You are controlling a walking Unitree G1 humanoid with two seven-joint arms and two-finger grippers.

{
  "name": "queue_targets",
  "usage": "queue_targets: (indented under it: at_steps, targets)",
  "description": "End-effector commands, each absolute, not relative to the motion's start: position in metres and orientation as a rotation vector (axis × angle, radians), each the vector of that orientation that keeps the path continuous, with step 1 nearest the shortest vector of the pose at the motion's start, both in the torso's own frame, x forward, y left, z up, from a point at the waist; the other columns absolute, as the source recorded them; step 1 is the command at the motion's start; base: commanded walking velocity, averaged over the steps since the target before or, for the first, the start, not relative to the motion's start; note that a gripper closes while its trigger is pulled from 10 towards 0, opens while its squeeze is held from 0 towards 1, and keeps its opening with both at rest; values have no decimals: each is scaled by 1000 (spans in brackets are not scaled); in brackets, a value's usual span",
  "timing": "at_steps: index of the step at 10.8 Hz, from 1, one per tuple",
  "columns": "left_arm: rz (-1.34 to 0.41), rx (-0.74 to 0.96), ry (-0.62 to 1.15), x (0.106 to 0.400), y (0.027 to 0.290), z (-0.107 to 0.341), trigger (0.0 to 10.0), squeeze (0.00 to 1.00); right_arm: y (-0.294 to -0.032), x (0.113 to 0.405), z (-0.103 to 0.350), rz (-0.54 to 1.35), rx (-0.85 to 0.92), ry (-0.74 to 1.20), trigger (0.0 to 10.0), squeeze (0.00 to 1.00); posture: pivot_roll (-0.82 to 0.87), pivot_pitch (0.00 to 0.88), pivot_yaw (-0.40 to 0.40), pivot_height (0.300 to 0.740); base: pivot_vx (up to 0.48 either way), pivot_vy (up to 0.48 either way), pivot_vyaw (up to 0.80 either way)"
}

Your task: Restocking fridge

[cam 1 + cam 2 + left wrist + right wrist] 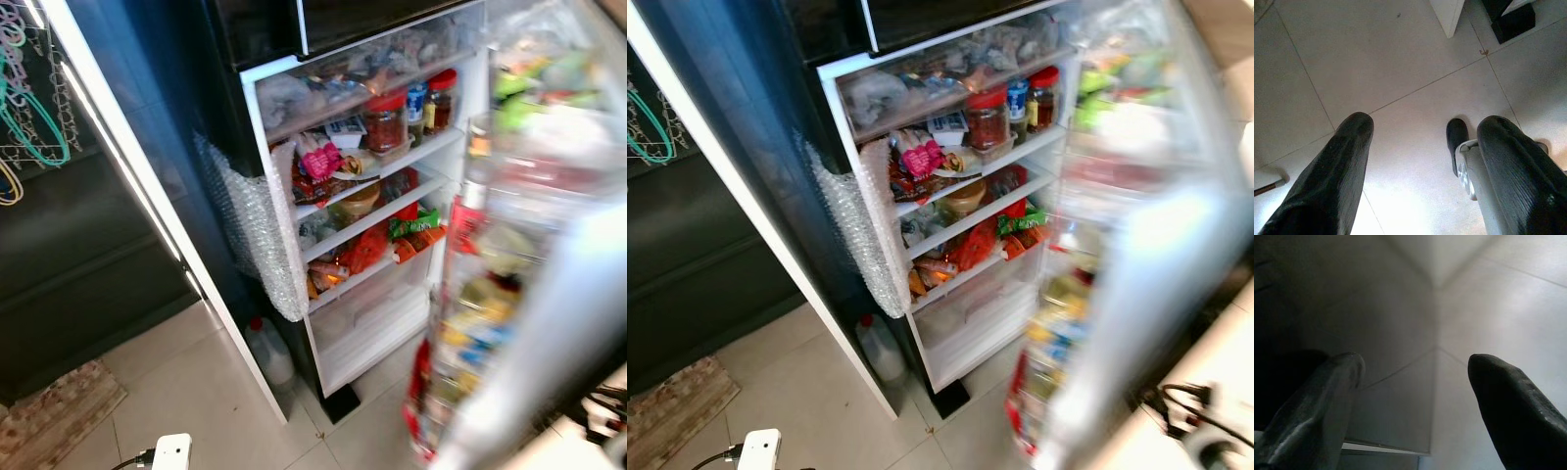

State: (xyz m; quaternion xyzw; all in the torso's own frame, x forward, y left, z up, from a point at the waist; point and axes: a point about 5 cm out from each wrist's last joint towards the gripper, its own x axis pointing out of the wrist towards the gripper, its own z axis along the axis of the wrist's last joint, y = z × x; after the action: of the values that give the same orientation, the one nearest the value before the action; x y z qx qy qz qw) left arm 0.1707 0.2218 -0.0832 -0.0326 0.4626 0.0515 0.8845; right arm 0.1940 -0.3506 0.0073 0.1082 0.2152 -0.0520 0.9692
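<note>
Open black fridge [279, 196] with packed shelves ahead; left gripper [1420, 171] and right gripper [1415, 396] both spread, empty, floorward.

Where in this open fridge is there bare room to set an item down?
The clear bottom drawer, under the orange packets, looks mostly bare. The white-edged shelves above are crowded: red-lidded jars and pink packet together, tub below.
</note>
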Motion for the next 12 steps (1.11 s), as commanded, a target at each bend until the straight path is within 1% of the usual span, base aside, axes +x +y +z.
queue_targets:
  at_steps: [1,2,3,4,7,9,10,12]
  targets:
    - [115,-48,973,169,230,-82,10000,0,-338,211,16,0,218,368,10000,0,-180,0,112,740,0,0,0]
    - [115,-48,973,169,230,-82,10000,0,-332,216,20,47,219,346,10000,0,-179,0,112,740,0,0,0]
    - [115,-47,972,169,230,-82,10000,0,-324,227,27,114,185,315,10000,0,-178,0,112,740,0,0,0]
    - [116,-46,972,169,230,-82,10000,0,-317,238,35,143,165,275,10000,0,-180,0,111,740,0,0,0]
    - [126,-54,963,171,229,-82,10000,0,-269,287,67,284,118,138,10000,0,-163,0,92,740,0,0,0]
    - [143,-67,959,171,227,-82,10000,0,-243,310,84,362,87,99,10000,0,-150,0,69,740,0,0,0]
    - [155,-78,957,170,225,-83,10000,0,-238,319,88,359,93,100,10000,0,-144,0,54,740,0,0,0]
    - [167,-89,958,170,223,-84,10000,0,-236,320,84,353,80,128,10000,0,-134,0,39,740,0,0,0]
